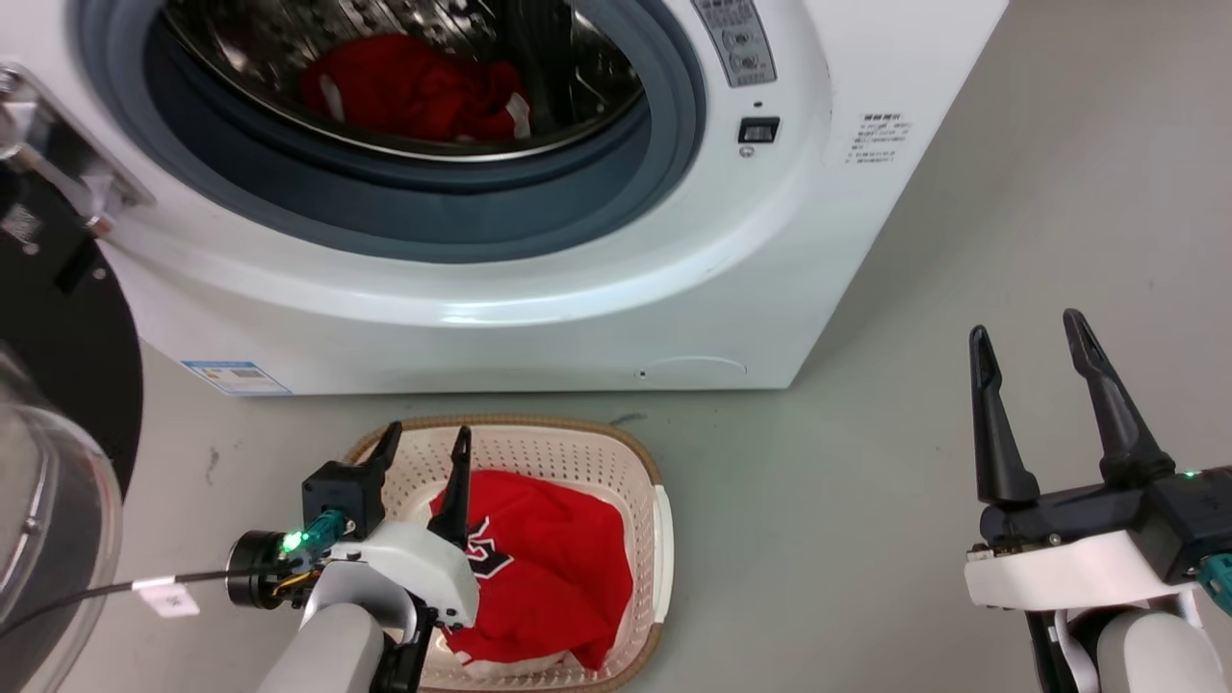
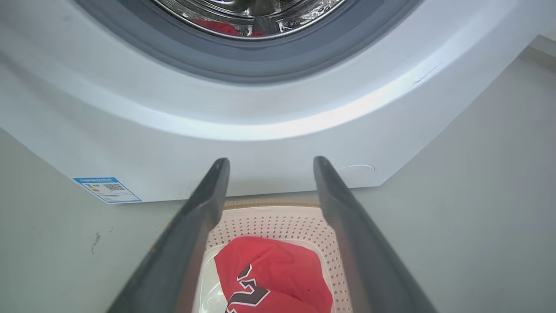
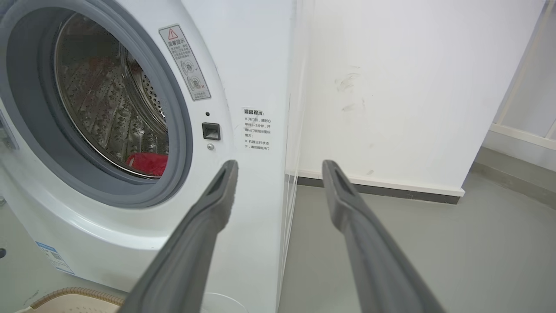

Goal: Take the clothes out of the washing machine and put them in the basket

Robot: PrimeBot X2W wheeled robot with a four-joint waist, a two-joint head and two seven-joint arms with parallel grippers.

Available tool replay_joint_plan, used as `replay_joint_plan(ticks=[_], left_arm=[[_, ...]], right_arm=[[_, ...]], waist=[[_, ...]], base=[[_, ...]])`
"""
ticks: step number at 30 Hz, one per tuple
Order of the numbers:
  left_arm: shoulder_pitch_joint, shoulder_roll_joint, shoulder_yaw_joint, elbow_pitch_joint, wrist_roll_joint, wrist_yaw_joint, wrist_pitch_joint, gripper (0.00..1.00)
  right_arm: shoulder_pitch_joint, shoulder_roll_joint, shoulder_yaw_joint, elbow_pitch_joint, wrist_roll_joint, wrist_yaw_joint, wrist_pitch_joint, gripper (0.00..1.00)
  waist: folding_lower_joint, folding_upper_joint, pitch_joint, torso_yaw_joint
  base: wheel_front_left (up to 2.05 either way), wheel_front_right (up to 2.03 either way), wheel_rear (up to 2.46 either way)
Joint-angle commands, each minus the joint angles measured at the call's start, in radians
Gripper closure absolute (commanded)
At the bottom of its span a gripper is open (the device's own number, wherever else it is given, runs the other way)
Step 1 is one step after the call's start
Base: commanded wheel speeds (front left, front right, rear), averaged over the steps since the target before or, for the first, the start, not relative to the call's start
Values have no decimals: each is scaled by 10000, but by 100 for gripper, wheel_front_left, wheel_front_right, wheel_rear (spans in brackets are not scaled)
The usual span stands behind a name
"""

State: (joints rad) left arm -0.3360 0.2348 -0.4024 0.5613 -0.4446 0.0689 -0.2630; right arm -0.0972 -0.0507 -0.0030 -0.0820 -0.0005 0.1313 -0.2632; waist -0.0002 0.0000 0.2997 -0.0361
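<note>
On the grey floor [image 1: 866, 500] before the washer [image 1: 539, 289] stands the basket [image 1: 662, 539], close to the machine's base. In it lies the lettered garment [image 1: 558, 568], red and crumpled, with black-and-white lettering near its left edge. It covers most of the basket's bottom and reaches the near rim.

The left gripper [image 1: 428, 431] hangs over the basket's left part, its fingers spread and empty. One finger stands above the left rim, the other above the garment's left edge. Whether that one touches the cloth cannot be told. In the left wrist view the two fingers frame the basket's far wall and the garment below them, with the washer's white front beyond.

The striped garment [image 1: 414, 91], red with white bands, lies at the bottom of the drum [image 1: 597, 67], behind the grey seal [image 1: 433, 217]. The door [image 1: 58, 462] stands open at the left, black-rimmed with bulging glass.

The right gripper [image 1: 1026, 324] is well to the right of the basket, over bare floor. Its fingers are spread too and hold nothing. In the right wrist view they point at the washer's right front corner and a white wall [image 3: 391, 87] beside it. A patch of red cloth shows low in the drum there, and the basket's brown rim shows at the lower left.
</note>
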Motion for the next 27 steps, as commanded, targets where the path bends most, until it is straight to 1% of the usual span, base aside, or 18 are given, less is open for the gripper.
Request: replay_joint_plan(ticks=[1, 5, 10, 15, 19, 22, 25, 26, 27], left_arm=[[290, -102, 298, -463, 283, 72, -25, 0], [620, -243, 1024, -1475, 924, 67, -25, 0], [470, -439, 1851, -2571, 1579, 32, -26, 0], [141, -451, 2575, -2977, 1919, -88, -26, 0], [-652, -322, 2931, -2709, 2078, -317, -26, 0], [-1452, -171, 2946, -2012, 2157, -571, -25, 0], [-2691, 41, 2874, -1146, 2223, -802, 81, 0], [-3912, 240, 2709, -294, 2331, -1006, 563, 0], [-4357, 329, 2665, 17, 2370, -1075, 749, 0]], right_arm=[[156, 10, 7, 32, -52, -9, -24, 0], [271, 10, 82, 35, -46, -9, -22, 0], [266, 10, 194, 19, 18, -9, -24, 0], [225, 10, 194, 9, 90, -9, -22, 0], [31, 8, 207, -58, 177, -9, -24, 0], [-166, 10, 217, -119, 217, -9, -24, 0], [-414, 10, 241, -216, 285, -10, -24, 0], [-720, 11, 282, -299, 379, -10, -22, 0], [-816, 10, 276, -314, 401, -9, -24, 0]], waist=[[2, 0, -352, 142], [2, 0, -535, 143], [2, 0, -572, -28], [2, 0, -468, -287], [2, 0, -179, -499], [2, 0, 181, -640], [2, 0, 681, -806], [2, 0, 1272, -994], [2, 0, 1460, -1051]], base=[[0, 0, 0], [0, 0, 0], [0, 0, 0], [0, 0, 0], [0, 0, 0], [0, 0, 0], [0, 0, 0], [0, 0, 0], [0, 0, 0]])
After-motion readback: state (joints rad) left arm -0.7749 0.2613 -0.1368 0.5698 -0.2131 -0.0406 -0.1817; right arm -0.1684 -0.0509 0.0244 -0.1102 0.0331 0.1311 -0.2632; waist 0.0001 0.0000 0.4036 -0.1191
